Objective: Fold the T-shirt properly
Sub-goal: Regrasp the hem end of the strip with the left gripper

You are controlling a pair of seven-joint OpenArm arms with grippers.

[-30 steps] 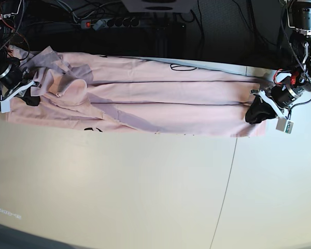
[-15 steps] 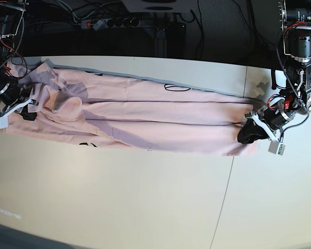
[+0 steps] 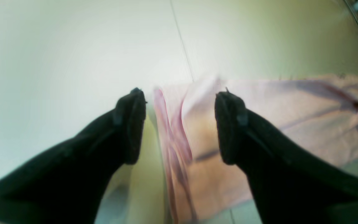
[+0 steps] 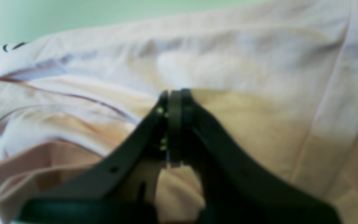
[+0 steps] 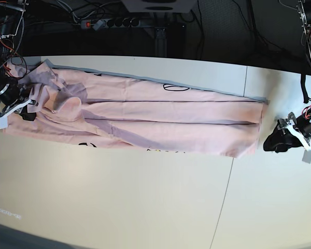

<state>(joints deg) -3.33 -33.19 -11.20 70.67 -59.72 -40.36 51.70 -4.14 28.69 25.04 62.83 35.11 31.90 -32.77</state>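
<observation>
The pale pink T-shirt [image 5: 160, 116] lies in a long folded band across the back of the table, with bits of black lettering [image 5: 175, 86] at its edges. My left gripper [image 5: 276, 141] is open and empty, just off the shirt's right end. In the left wrist view its gripper [image 3: 179, 124] straddles the shirt's edge [image 3: 179, 161] from above, fingers [image 3: 130, 124] wide apart. My right gripper [image 5: 26, 110] is at the bunched left end. In the right wrist view it [image 4: 174, 102] is shut on a pinch of the shirt [image 4: 244, 62].
The white table [image 5: 119, 197] has a seam [image 5: 225, 192] running front to back. A power strip [image 5: 109, 23] and cables lie behind the table's back edge. The shirt's left end is rumpled around a sleeve [image 5: 67, 106].
My left gripper has opened, let go of the shirt's right end and moved right, off the cloth. That end now lies flat. The right gripper has hardly moved.
</observation>
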